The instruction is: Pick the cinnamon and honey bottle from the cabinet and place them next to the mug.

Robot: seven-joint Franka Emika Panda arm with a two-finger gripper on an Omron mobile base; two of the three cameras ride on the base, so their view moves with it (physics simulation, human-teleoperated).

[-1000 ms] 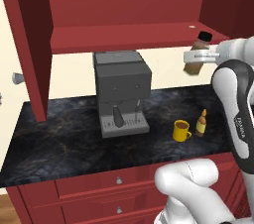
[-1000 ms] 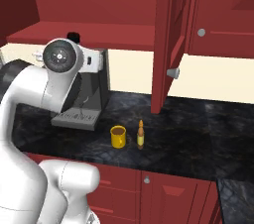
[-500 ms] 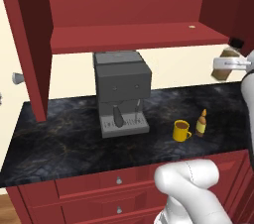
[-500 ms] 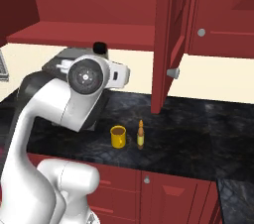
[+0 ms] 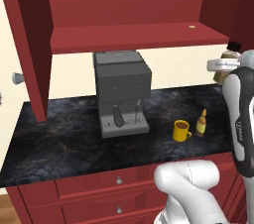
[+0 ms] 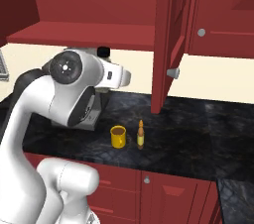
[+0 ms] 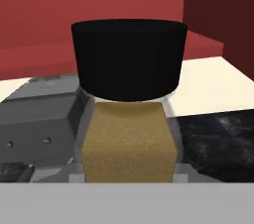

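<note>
My gripper (image 5: 224, 66) is shut on the cinnamon (image 7: 128, 119), a small jar with a black cap (image 5: 232, 47) and brown contents. It hangs in the air just off the right end of the cabinet's shelf (image 5: 134, 37), above the counter. From the right base view the jar's cap (image 6: 103, 51) pokes up behind my hand. Below, the honey bottle (image 5: 201, 123) stands upright on the dark counter, right beside the yellow mug (image 5: 181, 130). The right base view shows the mug (image 6: 118, 136) and the honey bottle (image 6: 140, 135) side by side.
A grey coffee machine (image 5: 120, 91) stands on the counter left of the mug. The cabinet's open doors (image 5: 30, 44) (image 6: 168, 39) hang down at both sides. Red drawers (image 5: 119, 181) run under the counter edge.
The arm has swung the cinnamon away from the shelf's right end, out to the right and a little lower. Mug and honey bottle have stayed put.
</note>
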